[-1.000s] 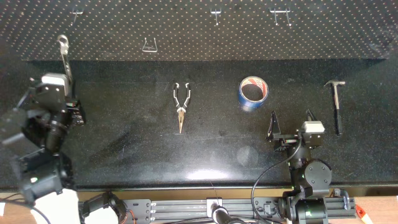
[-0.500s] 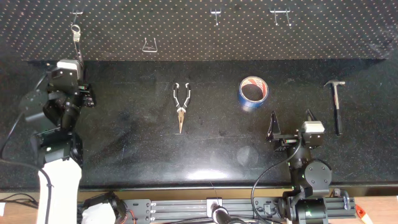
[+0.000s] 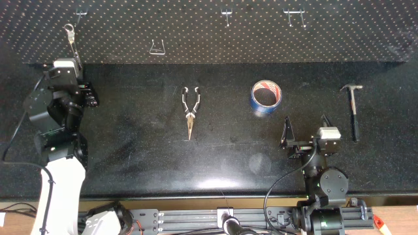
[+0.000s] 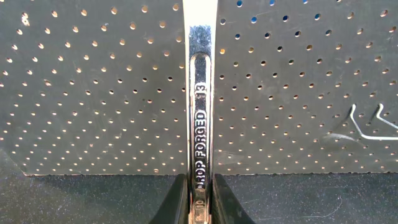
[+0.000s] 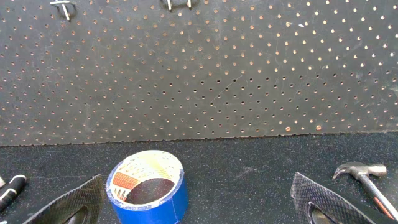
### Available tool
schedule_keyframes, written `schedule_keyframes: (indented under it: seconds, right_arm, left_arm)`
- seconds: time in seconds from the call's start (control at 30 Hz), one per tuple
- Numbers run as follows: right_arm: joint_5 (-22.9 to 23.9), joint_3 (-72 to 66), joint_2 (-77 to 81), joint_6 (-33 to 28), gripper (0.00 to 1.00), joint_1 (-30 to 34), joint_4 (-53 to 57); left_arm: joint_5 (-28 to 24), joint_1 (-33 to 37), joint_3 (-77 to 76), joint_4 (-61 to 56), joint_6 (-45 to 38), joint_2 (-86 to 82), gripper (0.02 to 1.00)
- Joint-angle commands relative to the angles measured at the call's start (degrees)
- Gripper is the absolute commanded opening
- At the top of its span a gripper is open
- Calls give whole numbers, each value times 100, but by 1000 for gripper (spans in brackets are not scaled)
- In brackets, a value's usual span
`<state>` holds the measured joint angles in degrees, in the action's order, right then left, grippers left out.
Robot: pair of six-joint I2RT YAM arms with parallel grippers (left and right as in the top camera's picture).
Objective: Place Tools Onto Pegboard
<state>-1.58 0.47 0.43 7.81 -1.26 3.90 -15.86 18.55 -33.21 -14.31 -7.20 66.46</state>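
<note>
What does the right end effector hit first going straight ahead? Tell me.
Most likely the blue roll of tape, off-centre ahead of the open right end effector; depth is unclear, so it may only clip it. Beyond stands the black perforated pegboard.

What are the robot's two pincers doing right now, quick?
Left pincer: closed, holding the wrench up against the pegboard.
Right pincer: open, holding nothing.

Workshop, pegboard (image 3: pixel 196 29), hammer (image 3: pixel 353 108), pliers (image 3: pixel 190 111), tape (image 3: pixel 266 96)

Even light w/ glare on wrench (image 4: pixel 200 74), table (image 3: pixel 215 183).
</note>
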Motion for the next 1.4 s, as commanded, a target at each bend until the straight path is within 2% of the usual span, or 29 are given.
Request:
schedule_keyframes:
  seconds: [0.03, 0.13, 0.27, 0.33, 0.57, 1.4]
  right_arm:
    - [-15, -24, -35, -61, 976, -44, 17]
    - [-15, -24, -35, -61, 976, -44, 17]
    - [-15, -24, -35, -61, 976, -44, 17]
    - [-15, -24, -35, -61, 974, -44, 15]
    - [-15, -24, -35, -61, 976, -44, 17]
    - [-15, -24, -35, -61, 976, -44, 15]
  left_arm:
    - [24, -107, -11, -94, 76, 22, 25]
    - [26, -369, -11, -101, 76, 20, 25]
    - [87, -367, -11, -116, -92, 26, 29]
    - [387, -363, -11, -118, -98, 26, 27]
    - [634, -358, -22, -96, 20, -94, 27]
    - [793, -341, -22, 118, 103, 48, 25]
